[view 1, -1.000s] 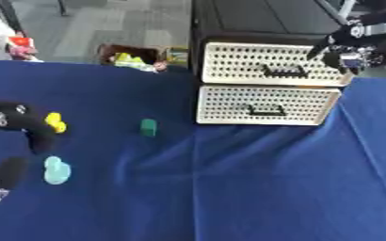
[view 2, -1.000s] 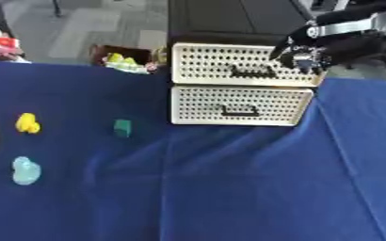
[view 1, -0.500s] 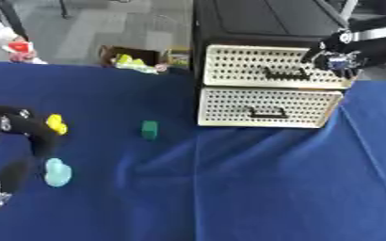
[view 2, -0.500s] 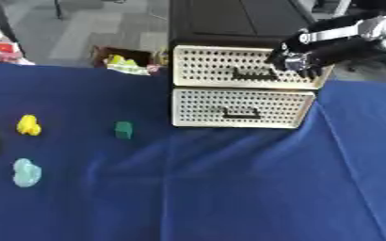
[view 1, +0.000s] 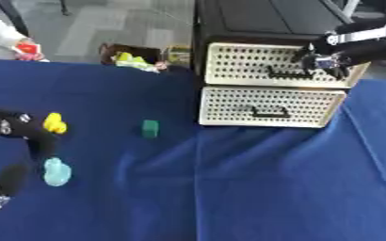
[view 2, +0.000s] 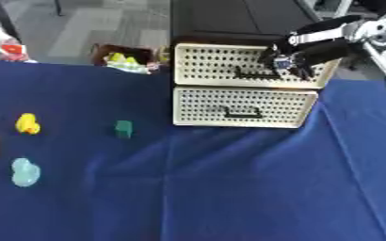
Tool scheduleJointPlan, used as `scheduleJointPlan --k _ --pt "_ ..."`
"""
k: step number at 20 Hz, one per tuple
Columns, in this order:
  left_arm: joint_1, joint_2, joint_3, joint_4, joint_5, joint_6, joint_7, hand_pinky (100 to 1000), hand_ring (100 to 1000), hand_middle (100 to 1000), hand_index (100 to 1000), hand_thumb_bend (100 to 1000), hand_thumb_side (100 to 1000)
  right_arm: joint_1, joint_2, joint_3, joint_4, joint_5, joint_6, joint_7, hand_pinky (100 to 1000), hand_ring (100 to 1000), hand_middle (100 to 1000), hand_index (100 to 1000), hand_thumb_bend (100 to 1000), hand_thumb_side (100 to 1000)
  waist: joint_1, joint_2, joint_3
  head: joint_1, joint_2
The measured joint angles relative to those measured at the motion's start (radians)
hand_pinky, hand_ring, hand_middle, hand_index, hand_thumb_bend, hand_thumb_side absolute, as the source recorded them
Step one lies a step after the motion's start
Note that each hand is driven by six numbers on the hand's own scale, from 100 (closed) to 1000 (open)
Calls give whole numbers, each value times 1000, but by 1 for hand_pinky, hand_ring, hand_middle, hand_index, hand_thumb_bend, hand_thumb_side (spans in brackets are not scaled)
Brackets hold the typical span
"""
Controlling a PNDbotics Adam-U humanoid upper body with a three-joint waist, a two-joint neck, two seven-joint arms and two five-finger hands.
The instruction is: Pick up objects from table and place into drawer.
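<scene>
Nothing blocks the right hand [view 2: 299,52], fingers curled at the black handle [view 1: 288,74] of the cream perforated upper drawer [view 1: 275,65]; whether it grips is unclear. Beside the left hand [view 1: 19,134], whose fingers bend downward holding nothing, lie a yellow duck-shaped toy [view 1: 54,123] and a pale blue toy [view 1: 56,172].

Right arm comes in from upper right, forearm level, black with silver joint near edge. Right hand [view 2: 299,52] at far side of scene, fingers bent downward; whether closed round anything, cannot tell. Left hand [view 1: 19,134] low at left edge, black, fingers curled downward, holding nothing visible. Left forearm mostly out of frame.
</scene>
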Motion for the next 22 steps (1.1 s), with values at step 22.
scheduleJointPlan --k 22 --pt "0 -16 0 0 -3 11 -10 412 531 546 768 100 576 8 3 68 -3 40 8 1 288 366 336 929 100 1000 -1 11 5 -9 -8"
